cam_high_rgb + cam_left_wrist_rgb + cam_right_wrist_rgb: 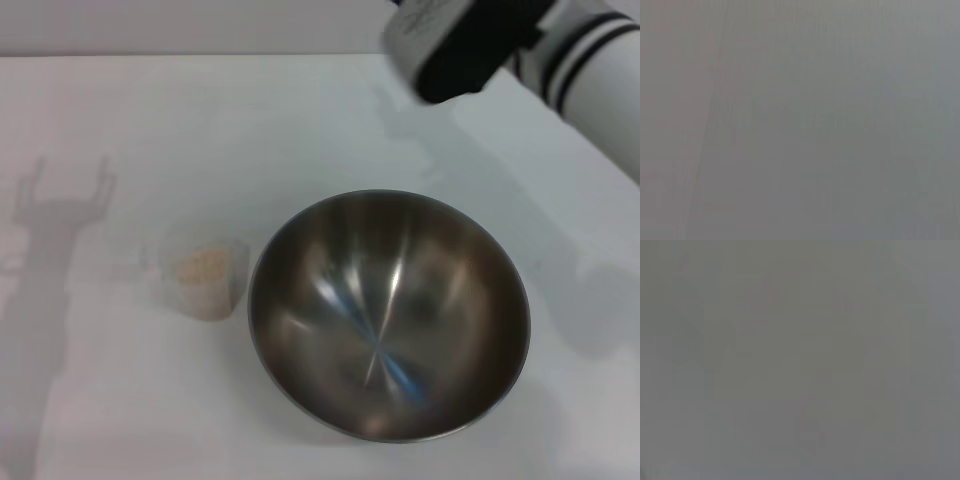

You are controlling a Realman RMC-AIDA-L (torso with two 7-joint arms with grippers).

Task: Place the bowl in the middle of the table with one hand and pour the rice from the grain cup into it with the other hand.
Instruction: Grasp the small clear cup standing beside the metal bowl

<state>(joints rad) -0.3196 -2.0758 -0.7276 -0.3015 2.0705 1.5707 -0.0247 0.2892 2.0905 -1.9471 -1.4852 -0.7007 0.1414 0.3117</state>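
Although both wrist views show only featureless grey, the head view lays the scene out plainly. Nearest, and a little right of centre, the bowl (388, 315) sits upright on the table (180, 120), its shiny interior empty, so it seems already placed roughly where the pour should happen. Just beside its left rim stands the grain cup (207, 277), upright, with the rice (203, 270) heaped inside and none spilled; whether cup and bowl touch cannot be told. That closeness would keep the pouring reach short.

Farther off, at the far right, the right arm (560, 50) hangs above the table, well clear of the bowl; its pincer is not visible. The left arm is out of view, though a pincer-shaped shadow (55, 215) falls on the far left of the table.
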